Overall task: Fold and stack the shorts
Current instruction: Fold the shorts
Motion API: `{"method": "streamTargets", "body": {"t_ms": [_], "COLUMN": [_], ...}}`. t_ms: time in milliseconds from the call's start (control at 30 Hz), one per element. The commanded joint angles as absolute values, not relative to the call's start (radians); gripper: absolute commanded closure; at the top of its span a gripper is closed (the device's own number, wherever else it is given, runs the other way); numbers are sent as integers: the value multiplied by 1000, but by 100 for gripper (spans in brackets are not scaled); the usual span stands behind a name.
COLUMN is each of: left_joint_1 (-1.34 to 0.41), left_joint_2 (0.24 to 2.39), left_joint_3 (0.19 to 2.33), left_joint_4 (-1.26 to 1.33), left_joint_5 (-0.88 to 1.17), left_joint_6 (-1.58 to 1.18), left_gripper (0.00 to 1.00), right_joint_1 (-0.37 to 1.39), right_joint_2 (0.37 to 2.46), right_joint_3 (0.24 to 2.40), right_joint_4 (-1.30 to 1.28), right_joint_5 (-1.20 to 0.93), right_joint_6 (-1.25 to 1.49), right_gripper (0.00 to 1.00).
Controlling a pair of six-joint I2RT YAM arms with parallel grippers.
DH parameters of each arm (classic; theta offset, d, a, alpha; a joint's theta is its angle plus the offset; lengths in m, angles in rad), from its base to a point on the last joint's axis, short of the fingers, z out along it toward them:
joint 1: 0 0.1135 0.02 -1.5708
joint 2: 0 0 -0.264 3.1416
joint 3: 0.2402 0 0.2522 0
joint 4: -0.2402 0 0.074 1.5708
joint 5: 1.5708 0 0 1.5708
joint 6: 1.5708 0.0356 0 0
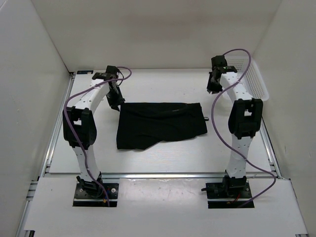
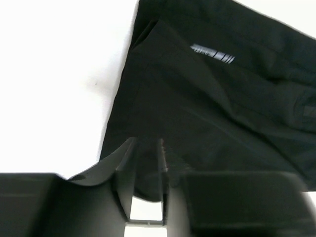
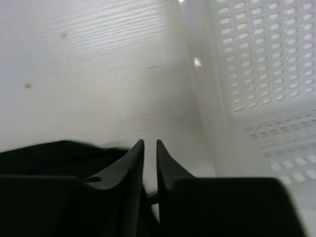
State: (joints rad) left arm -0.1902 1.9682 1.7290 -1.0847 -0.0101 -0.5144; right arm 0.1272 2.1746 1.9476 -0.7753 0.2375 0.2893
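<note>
Black fabric shorts point(image 1: 160, 124), centre frame, are judged limp and light, best pinched at corners; right gripper point(image 3: 150, 143) is closed, empty; left gripper point(image 2: 146, 143): slightly open, empty.

One pair of black shorts point(image 1: 160, 123) on one table point(image 1: 163, 158). One white mesh basket point(image 1: 254, 79) at two o'clock. Two arms, the left arm point(image 1: 79, 126) at seven o'clock and the right arm point(image 1: 244, 118) at five. Two grippers: the left gripper point(image 1: 116, 101) and the right gripper point(image 1: 213, 88).

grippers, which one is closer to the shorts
The left gripper, at the far left corner of the shorts; the right gripper hangs apart from them, beside the white mesh basket.
</note>
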Motion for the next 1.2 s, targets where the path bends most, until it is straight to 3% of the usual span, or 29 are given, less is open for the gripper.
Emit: {"method": "streamTargets", "body": {"t_ms": [0, 67, 100, 133, 167, 200, 300, 467, 633, 900, 1167], "left_joint_1": [-193, -193, -193, -193, -193, -193, -202, -189, -169, -138, -138], "left_joint_2": [1827, 1783, 1731, 1700, 1669, 1607, 1493, 1433, 1537, 1759, 1752], "left_joint_3": [1678, 1596, 1559, 1514, 1420, 1370, 1200, 1085, 1112, 1198, 1209], "left_joint_4": [-1088, -1088, -1088, -1088, -1065, -1065, -1039, -999, -966, -887, -874], "left_joint_5": [-21, -31, -31, -15, -2, 8, -6, -6, -58, -3, 15], "left_joint_6": [-505, -514, -532, -541, -569, -586, -652, -675, -663, -568, -568], "left_gripper": [64, 46, 36, 34, 24, 19, 18, 20, 21, 14, 14], "right_joint_1": [153, 167, 181, 181, 196, 212, 222, 222, 222, 213, 195], "right_joint_2": [2008, 1939, 1915, 1886, 1823, 1789, 1652, 1520, 1538, 1522, 1661], "right_joint_3": [1890, 1856, 1812, 1778, 1741, 1700, 1515, 1214, 1158, 1127, 1129], "right_joint_4": [-707, -696, -687, -687, -677, -661, -638, -597, -597, -607, -580], "right_joint_5": [85, 45, 25, 9, 0, 0, -9, -26, -49, -9, -9], "right_joint_6": [302, 302, 302, 302, 302, 302, 353, 434, 434, 443, 463], "right_gripper": [76, 66, 55, 50, 45, 34, 22, 15, 12, 8, 0]}}
